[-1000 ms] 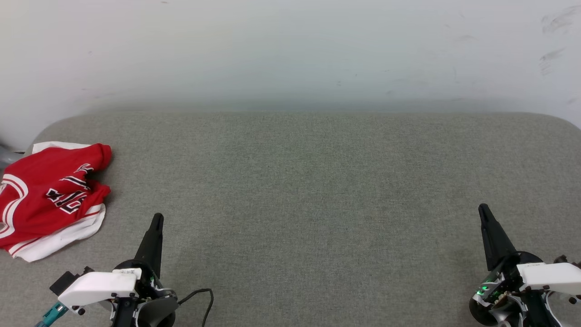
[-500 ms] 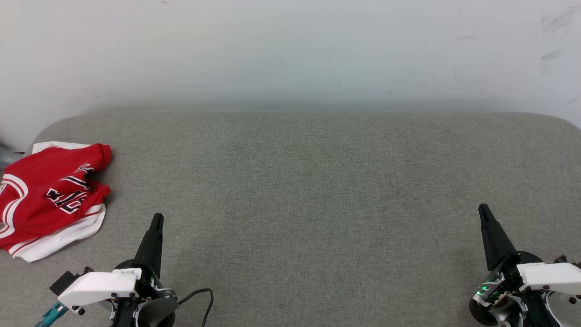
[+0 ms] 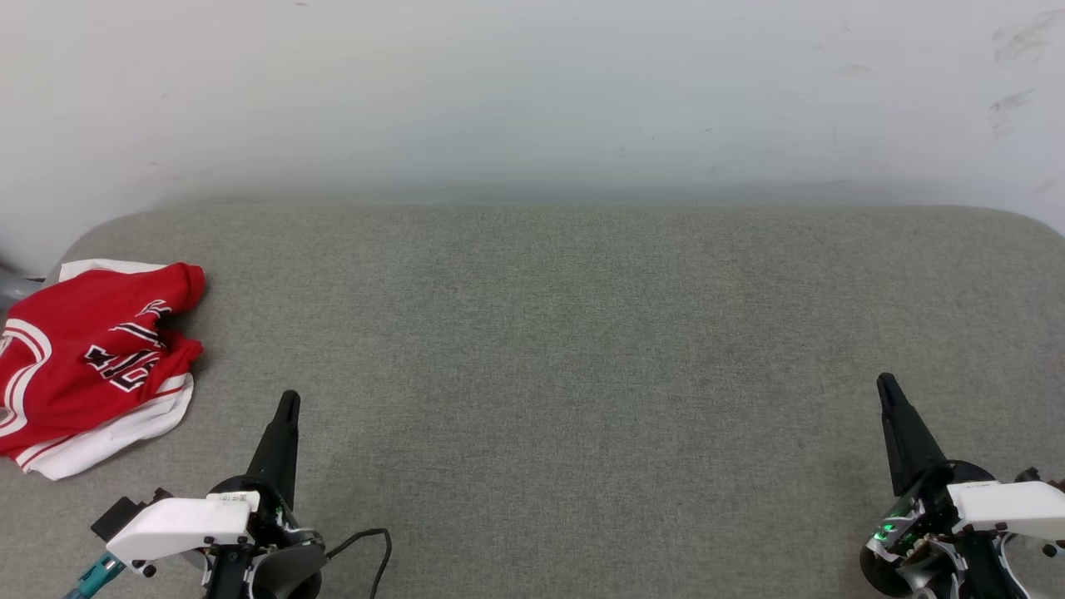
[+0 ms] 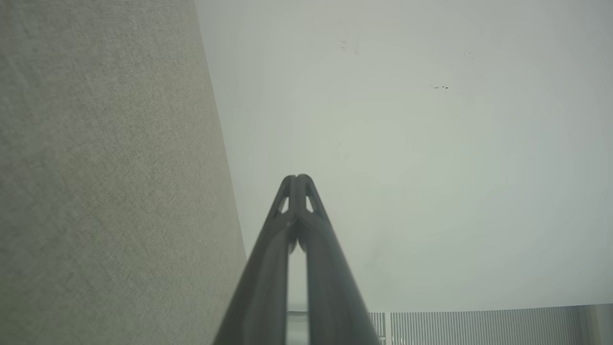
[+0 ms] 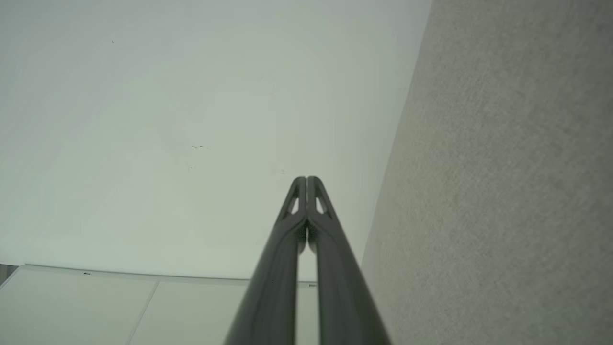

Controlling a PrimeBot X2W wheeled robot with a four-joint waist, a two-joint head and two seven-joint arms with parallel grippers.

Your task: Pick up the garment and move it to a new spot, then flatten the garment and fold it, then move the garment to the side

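Looks like robot test room or lab. Bare white wall (image 3: 532, 83), scuffed with dark marks (image 3: 1019, 42). Wide table (image 3: 582, 333) padded in grey cloth, rounded corners, set against wall. 1 red shirt (image 3: 75, 366) crumpled at table's left edge. Loose black cable (image 3: 378, 541) and green lights (image 3: 889, 527) on exposed arm hardware. Ribbed grey panel (image 4: 479, 328) at edge of wall in left wrist view.

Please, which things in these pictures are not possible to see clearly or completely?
Red jersey, head view: left part cut off by the picture's edge; black letters crumpled into folds, unreadable.
Grey object beyond the jersey, head view: mostly cut off by the left edge; unidentifiable.
Teal part near the left gripper, head view: cut off at the bottom edge.
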